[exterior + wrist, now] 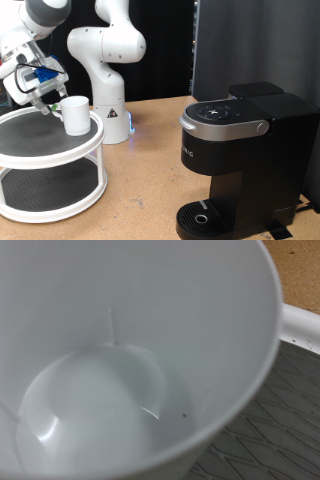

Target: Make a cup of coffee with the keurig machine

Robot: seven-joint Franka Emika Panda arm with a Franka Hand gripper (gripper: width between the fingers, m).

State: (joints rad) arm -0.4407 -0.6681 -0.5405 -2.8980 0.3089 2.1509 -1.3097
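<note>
Exterior view: the white ceramic cup stands upright on the top tier of a round white two-tier stand at the exterior view's left, close to that tier's right edge. The gripper sits just to the left of the cup at about rim height, touching or very nearly touching it; its fingers are spread, not pinching the rim. The white robot arm's base rises behind the stand on the wooden table. The keurig machine stands well apart, at the exterior view's right, black with its silver-grey lid down and the round drip tray at its foot bare of any vessel. In the wrist view the cup fills nearly the whole picture, seen from above into its clean white inside, with a strip of the stand's dark patterned mat and white rim beside it; no fingers show there.
</note>
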